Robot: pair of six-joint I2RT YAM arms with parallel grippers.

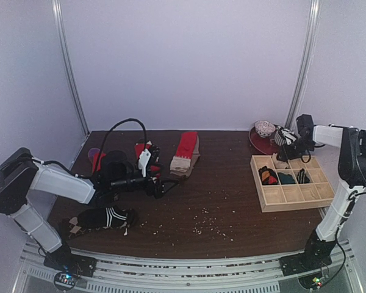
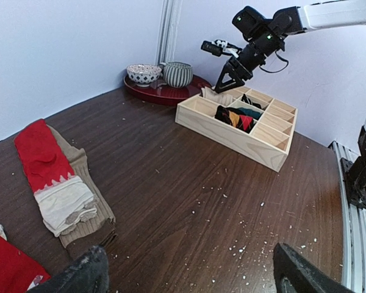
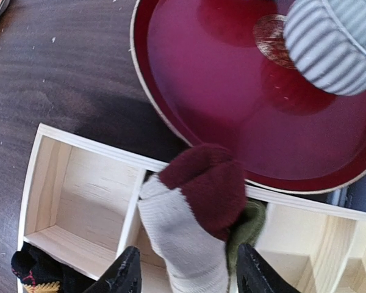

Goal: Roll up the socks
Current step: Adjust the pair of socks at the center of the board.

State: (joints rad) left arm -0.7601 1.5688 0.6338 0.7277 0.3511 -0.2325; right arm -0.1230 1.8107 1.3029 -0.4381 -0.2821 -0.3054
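A rolled beige sock (image 3: 189, 232) with a maroon toe and a green band stands in a back compartment of the pale wooden tray (image 3: 79, 146), leaning over its back wall. My right gripper (image 3: 189, 271) is open, one finger on each side of the sock; it hovers over the tray's back left (image 1: 287, 149). A red sock with a beige cuff (image 1: 184, 151) lies on a tan one (image 2: 88, 210). More red socks (image 1: 143, 149) lie to its left. A black sock with white stripes (image 1: 104, 218) lies front left. My left gripper (image 2: 189, 274) is open and empty, well above the table (image 1: 161, 186).
The tray (image 1: 293, 204) at the right holds several dark rolled socks (image 1: 268, 176). Behind it is a red plate (image 1: 262, 143) with a patterned bowl (image 2: 144, 74) and a striped cup (image 2: 178, 74). White crumbs dot the brown table (image 1: 219, 207).
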